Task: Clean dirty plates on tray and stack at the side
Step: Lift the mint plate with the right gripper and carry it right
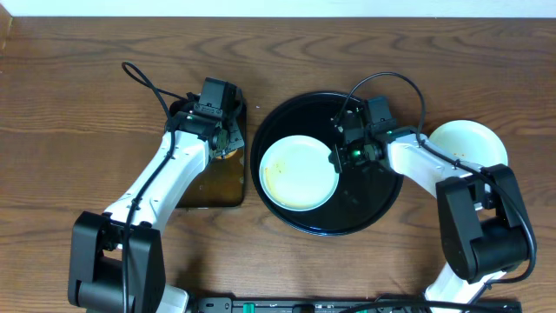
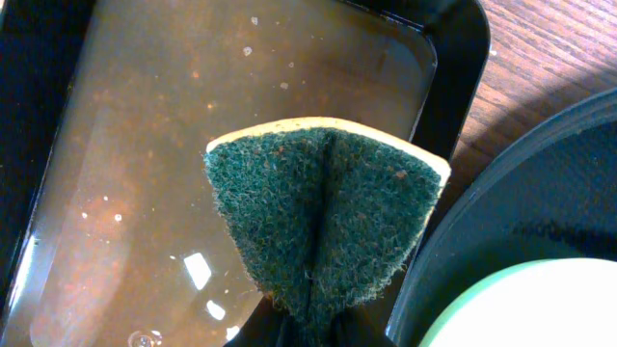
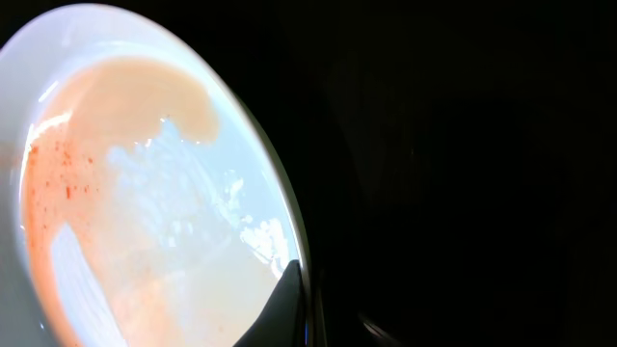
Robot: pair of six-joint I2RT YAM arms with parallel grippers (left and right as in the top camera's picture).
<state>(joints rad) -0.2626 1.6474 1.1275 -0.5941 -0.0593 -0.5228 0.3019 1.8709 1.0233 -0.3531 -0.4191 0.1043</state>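
Note:
A pale mint-blue plate [image 1: 295, 171] lies on the left half of the round black tray [image 1: 369, 202]. In the right wrist view the plate [image 3: 145, 183] is smeared with wet orange-brown sauce. My right gripper [image 1: 337, 158] is shut on the plate's right rim, with one dark finger over the rim [image 3: 297, 284]. My left gripper [image 1: 223, 137] is shut on a folded green and yellow sponge [image 2: 328, 212], held above the brown water. A second pale plate [image 1: 465, 143] lies on the table to the right of the tray. A yellow plate does not clearly show.
The smaller rectangular dark tray [image 1: 213, 187] holds murky brown water [image 2: 174, 164] and stands just left of the round tray, whose rim [image 2: 525, 164] nearly touches it. The left arm's black cable [image 1: 143, 83] loops across the table at the back left.

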